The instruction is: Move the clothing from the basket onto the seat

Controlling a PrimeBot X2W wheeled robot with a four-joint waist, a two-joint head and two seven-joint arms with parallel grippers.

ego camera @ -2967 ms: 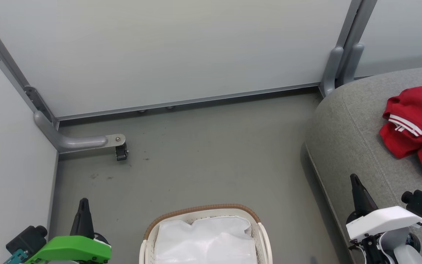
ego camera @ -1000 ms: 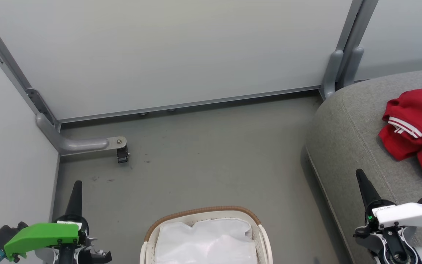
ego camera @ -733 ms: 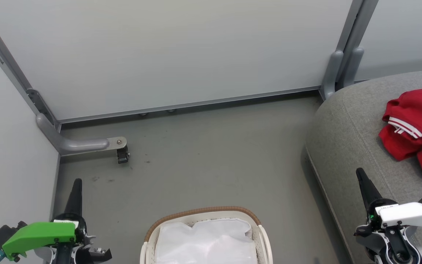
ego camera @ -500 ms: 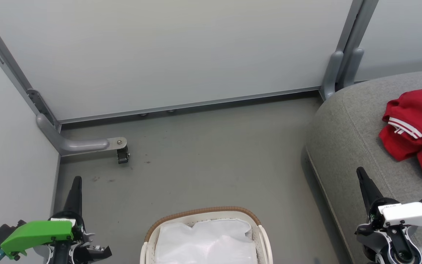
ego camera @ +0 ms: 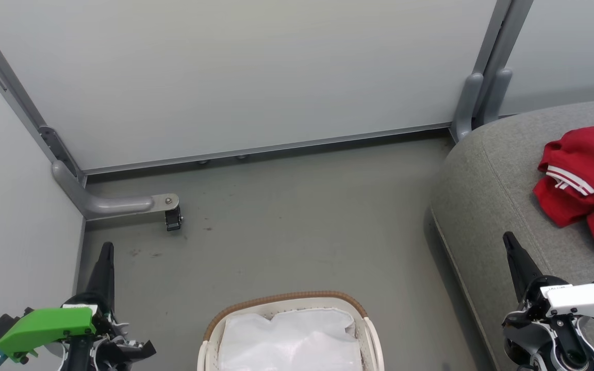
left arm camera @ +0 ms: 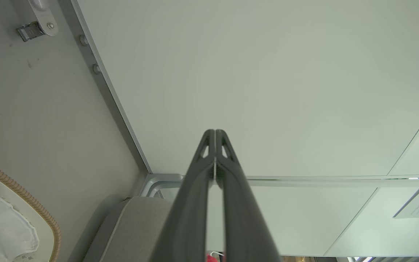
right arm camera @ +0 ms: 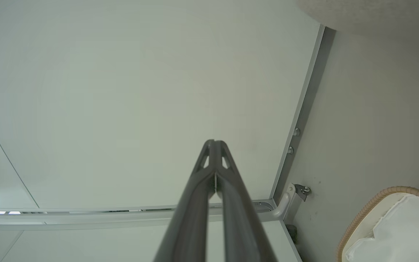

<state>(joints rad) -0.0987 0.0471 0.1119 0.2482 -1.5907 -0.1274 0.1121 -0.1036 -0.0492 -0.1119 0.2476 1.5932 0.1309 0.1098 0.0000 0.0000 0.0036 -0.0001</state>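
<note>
Evidently the transfer is yet to begin, by my judgement. Red clothing (ego camera: 583, 170) lies bunched on the grey seat (ego camera: 488, 206), well apart from the basket (ego camera: 286, 298). The visible part of the basket holds a white liner (ego camera: 292, 335) and no red cloth; its near half is cut off by the head view's bottom edge.

My left pincer (ego camera: 106, 247) and right pincer (ego camera: 507, 236) are both pressed together, holding nothing, 1 on each side of the basket.

Recommended: reach for the red clothing on the seat, spread 1 pincer, descend over a raised fold, and pinch cloth alone, not seat.
</note>
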